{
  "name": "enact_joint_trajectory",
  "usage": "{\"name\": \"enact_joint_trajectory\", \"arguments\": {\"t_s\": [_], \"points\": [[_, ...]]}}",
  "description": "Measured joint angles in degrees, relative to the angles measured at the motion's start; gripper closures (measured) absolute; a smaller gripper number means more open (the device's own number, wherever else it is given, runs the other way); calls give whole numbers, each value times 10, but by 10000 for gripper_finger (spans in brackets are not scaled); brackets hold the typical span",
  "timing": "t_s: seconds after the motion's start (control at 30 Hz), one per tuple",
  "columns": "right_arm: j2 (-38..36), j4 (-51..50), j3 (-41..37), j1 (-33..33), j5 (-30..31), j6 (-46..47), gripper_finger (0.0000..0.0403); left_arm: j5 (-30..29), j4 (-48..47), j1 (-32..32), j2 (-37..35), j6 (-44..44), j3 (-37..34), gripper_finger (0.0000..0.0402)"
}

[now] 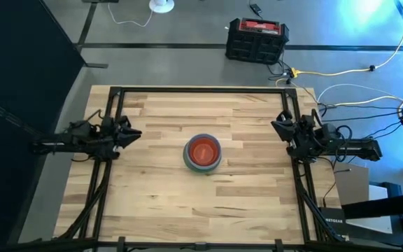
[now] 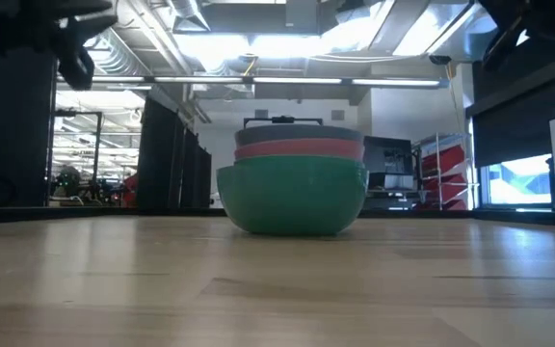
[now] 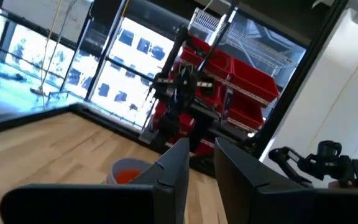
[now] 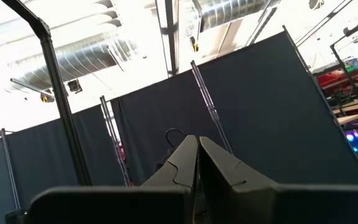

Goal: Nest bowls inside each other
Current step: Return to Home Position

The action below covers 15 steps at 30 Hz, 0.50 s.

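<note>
The bowls stand nested in one stack at the middle of the wooden table, resting on the bottom bowl's base. From above, an orange-red bowl sits innermost inside a light blue rim. In the low view a bright green bowl is at the bottom, with a pink rim and a greyer rim above it. My left gripper hangs at the table's left edge, slightly open and empty. My right gripper is at the right edge, shut and empty. Both are well apart from the stack.
Black frame rails run along the table's left and right sides under the arms. On the floor beyond the far edge are a black and red case and loose cables. Bare wood surrounds the stack.
</note>
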Motion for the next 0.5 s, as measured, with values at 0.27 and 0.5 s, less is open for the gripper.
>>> {"name": "enact_joint_trajectory", "arguments": {"t_s": [0.27, 0.5], "points": [[0, 3, -23, 0, 4, 17, 403, 4, 16, 0, 0, -16, -43, 343], [0, 6, -43, 0, 7, 33, 403, 7, 29, 0, 0, -30, -80, 343]]}}
